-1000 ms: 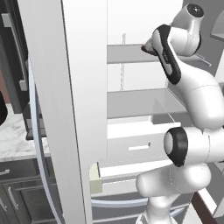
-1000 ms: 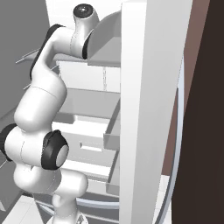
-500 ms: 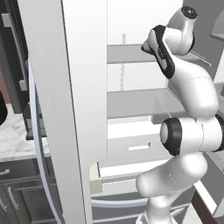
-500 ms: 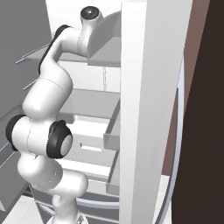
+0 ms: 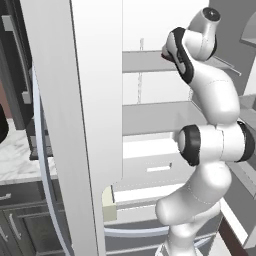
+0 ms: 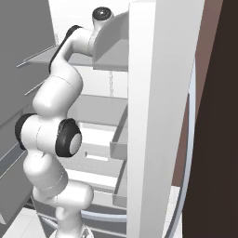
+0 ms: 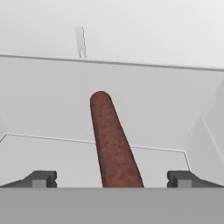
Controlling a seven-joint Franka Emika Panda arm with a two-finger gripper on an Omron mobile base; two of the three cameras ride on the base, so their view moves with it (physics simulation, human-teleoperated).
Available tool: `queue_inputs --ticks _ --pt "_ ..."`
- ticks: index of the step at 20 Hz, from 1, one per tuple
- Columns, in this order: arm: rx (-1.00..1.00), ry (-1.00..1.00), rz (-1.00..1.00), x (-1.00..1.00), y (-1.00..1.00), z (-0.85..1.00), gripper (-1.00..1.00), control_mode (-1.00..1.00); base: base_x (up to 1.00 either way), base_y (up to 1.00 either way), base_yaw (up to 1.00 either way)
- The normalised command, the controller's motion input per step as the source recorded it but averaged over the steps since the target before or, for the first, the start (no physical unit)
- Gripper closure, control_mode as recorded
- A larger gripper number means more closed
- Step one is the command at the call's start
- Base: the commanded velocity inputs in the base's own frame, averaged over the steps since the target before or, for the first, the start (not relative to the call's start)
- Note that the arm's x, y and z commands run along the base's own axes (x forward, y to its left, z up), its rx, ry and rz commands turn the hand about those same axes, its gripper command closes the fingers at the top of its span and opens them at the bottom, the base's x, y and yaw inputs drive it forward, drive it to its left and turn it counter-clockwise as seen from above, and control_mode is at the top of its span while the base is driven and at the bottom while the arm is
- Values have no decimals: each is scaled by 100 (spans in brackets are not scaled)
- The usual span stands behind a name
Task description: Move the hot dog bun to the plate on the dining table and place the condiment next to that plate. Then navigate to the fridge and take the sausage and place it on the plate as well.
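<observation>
Base is parked at the open fridge, so this looks like the last leg: fetching the sausage. Bun, condiment and plate are out of sight here, so those steps can't be checked; judging by position, they are likely done.

Sausage lies on an upper white shelf, lengthwise away from the hand, its near end between the two finger tips. Gripper is spread wide, one tip either side, nothing held. A reddish bit shows just past the wrist in the left base view, probably the same sausage.

Left to do: close on it, lift, back out, drive to the table, set it on the plate.

Around: fridge door to the left, another door panel to the right, shelves below. The space above is open for the lift; door edges flank the way out.
</observation>
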Motion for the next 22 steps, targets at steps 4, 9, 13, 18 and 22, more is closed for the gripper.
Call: queue_inputs --ticks 4,9,13,18,22 --pt "0 0 0 33 -1 -2 -100 -100 0 0 0" --pt "0 1 0 16 0 -11 -100 -100 0 0 0" --pt "0 2 0 0 0 -25 -100 -100 0 0 0" --pt "0 1 0 2 0 -19 -100 -100 0 0 0" --pt "0 1 0 10 0 -18 -100 -100 0 0 0"
